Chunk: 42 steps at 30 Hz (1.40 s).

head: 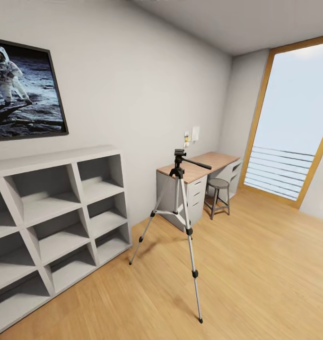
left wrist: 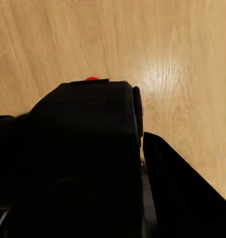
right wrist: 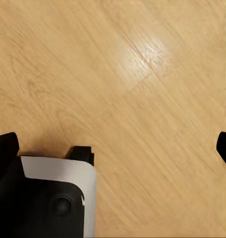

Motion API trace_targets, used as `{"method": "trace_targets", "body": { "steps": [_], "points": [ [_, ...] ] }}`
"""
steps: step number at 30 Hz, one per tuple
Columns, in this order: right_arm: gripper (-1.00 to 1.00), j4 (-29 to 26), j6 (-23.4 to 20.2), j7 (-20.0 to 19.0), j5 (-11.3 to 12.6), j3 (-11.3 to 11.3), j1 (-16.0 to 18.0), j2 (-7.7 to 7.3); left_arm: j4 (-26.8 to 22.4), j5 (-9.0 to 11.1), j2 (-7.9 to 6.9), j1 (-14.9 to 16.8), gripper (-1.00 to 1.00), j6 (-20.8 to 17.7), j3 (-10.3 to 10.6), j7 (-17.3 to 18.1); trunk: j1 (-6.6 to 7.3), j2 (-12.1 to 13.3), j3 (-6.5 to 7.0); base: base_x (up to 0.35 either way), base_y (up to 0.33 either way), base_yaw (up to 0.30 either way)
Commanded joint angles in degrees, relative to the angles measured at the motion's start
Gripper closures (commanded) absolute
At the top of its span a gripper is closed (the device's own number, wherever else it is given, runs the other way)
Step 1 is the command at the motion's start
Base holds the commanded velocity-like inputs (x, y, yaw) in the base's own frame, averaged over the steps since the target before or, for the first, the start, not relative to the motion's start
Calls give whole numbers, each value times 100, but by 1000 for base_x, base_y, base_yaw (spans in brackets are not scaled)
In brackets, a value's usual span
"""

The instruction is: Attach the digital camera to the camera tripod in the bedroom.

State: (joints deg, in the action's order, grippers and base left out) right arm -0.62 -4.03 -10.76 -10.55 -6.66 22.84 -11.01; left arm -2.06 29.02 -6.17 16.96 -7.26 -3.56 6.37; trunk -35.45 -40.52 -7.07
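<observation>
The camera tripod (head: 182,208) stands on the wood floor in the middle of the bedroom, silver legs spread, with its black head (head: 179,155) and pan handle bare on top. In the left wrist view, the black digital camera (left wrist: 85,148) with its red dot (left wrist: 92,78) sits in my left gripper (left wrist: 73,130), which is shut on it; one dark finger (left wrist: 180,188) shows beside the body. My right gripper (right wrist: 115,145) hangs open over bare floor with nothing between its fingertips.
White cube shelving (head: 57,208) lines the left wall under an astronaut picture (head: 21,89). Behind the tripod are a desk with drawers (head: 199,177) and a round stool (head: 218,196). A tall window (head: 293,127) is at the right. A white-and-black part (right wrist: 55,198) of my own body shows in the right wrist view.
</observation>
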Motion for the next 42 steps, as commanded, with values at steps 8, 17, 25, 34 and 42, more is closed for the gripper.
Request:
{"method": "trace_targets", "body": {
  "steps": [8, 17, 25, 34, 42],
  "points": [
    [-100, 244, 596, 545, -120, -61, -703, 29, 188, -580, 311, -205, 100, 487, -37, -3, 175, 315, 135, 0, 0, 0],
    [-100, 255, 588, 562, -123, -63, -804, 109, 192, -619, 287, -332, 100, 528, -34, -36, 373, 676, 297, 0, 0, 0],
    [-100, 256, 631, 534, -120, -66, -814, 130, 189, -625, 276, -401, 100, 533, -35, -278, 548, 997, 441, 0, 0, 0],
    [-100, 256, 648, 537, -113, -72, -816, 134, 192, -626, 276, -415, 100, 533, -31, -340, 746, 1358, 602, 0, 0, 0],
    [-100, 256, 630, 539, -113, -70, -816, 134, 196, -626, 274, -421, 100, 533, -30, -347, 922, 1679, 746, 0, 0, 0]
  ]
}}
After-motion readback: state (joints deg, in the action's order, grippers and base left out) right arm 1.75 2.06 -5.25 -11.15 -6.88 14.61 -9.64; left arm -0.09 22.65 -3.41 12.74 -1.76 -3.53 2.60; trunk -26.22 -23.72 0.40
